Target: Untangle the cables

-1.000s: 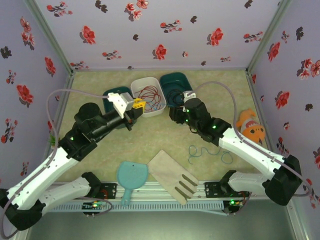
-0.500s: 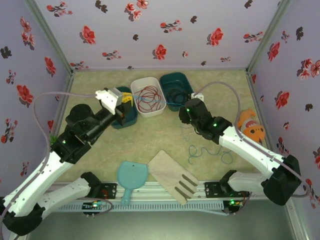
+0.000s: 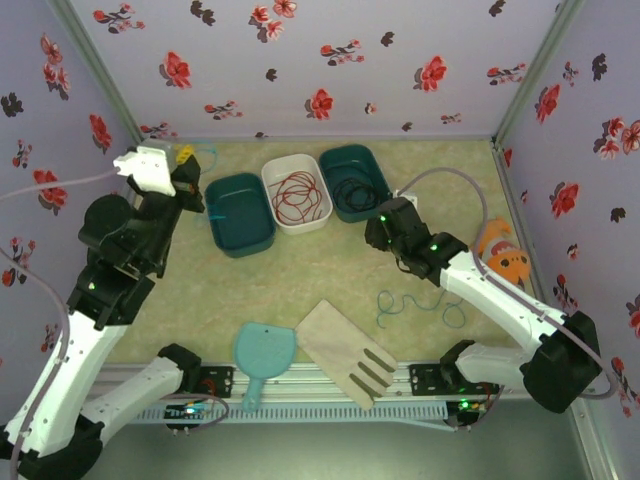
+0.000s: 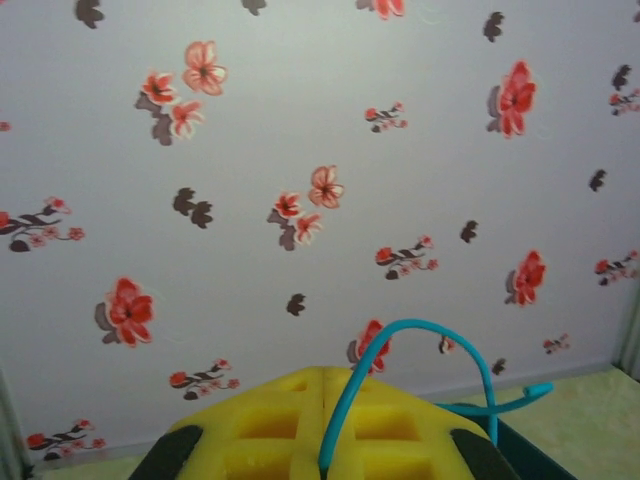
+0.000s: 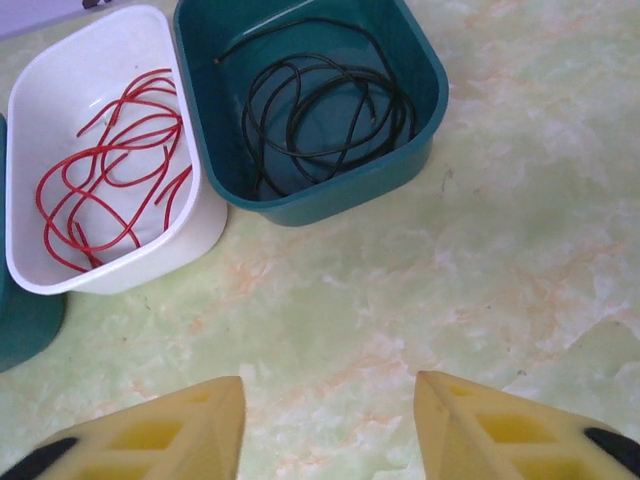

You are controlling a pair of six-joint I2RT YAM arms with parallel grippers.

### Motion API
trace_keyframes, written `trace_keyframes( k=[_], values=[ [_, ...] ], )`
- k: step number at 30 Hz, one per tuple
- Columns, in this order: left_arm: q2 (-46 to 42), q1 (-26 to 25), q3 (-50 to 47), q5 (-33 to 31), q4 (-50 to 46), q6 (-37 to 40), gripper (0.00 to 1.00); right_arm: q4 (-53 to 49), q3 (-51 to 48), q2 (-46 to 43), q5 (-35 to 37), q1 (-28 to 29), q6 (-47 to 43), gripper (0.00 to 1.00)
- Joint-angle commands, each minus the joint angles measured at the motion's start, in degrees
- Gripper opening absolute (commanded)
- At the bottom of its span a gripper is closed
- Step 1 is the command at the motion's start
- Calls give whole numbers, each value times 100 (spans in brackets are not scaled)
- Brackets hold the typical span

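— Where does the teal-blue cable (image 4: 430,328) end in the left wrist view?
— It drops into the seam between the pressed-together fingers of the left gripper (image 4: 322,400), and the bottom edge cuts both off.
— And the right wrist view?
— The right gripper (image 5: 329,390) runs off the bottom edge, and the left teal bin (image 5: 20,320) is only a corner.
— From above?
— That strand is too thin to follow.
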Motion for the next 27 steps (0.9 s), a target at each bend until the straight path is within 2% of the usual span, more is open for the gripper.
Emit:
trace_keyframes(
  k=[1, 9, 12, 13, 20, 27],
  values=[
    [314, 324, 299, -229, -242, -118, 0, -274, 267, -23, -188, -30, -149, 56],
    [945, 749, 743, -194, -363, -47, 0, -894, 643, -39, -75, -41, -229, 78],
    [1153, 775, 840, -164, -398, -47, 0, -1046, 704, -130, 90, -56, -197, 91],
    [1226, 791, 868, -153, -390, -47, 0, -1079, 710, -168, 154, -64, -180, 98],
    [1711, 845, 1074, 31, -338, -118, 0, -1172, 692, -381, 584, -175, -94, 99],
    [2112, 977, 1283, 85, -222, -118, 0, -1048, 666, -324, 604, -197, -85, 99]
  ],
)
